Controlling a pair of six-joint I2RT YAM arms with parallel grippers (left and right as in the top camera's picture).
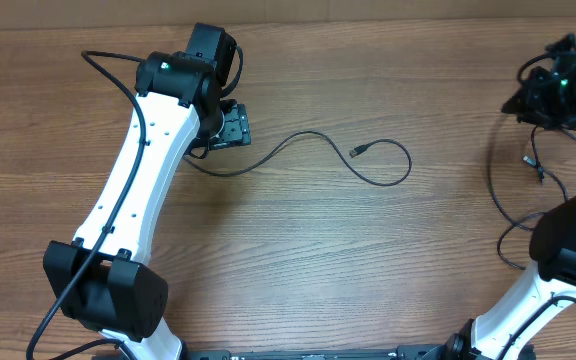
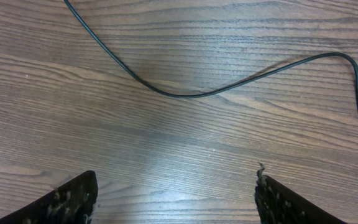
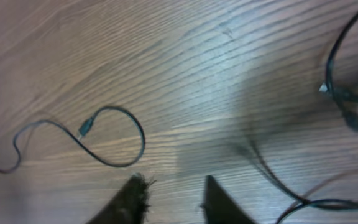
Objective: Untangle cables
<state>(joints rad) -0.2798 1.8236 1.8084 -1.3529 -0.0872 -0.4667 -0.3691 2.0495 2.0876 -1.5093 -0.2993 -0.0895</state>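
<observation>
- one cable (image 1: 313,134) lies loose across the wooden table (image 1: 298,250), its plug (image 1: 358,150) curled inward
- left gripper (image 2: 176,180) near its end, jaws spread wide, empty
- second cable (image 3: 347,95) lies beside the right arm
- right gripper (image 3: 174,183) jaws parted, nothing between

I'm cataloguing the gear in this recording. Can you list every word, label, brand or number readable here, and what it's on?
None can be read.
The cables, the wooden table, the white arms, the left gripper and the right gripper show no legible word, number or logo in any view.
The right wrist view is blurred, so any small mark on the plug is unreadable.
</observation>
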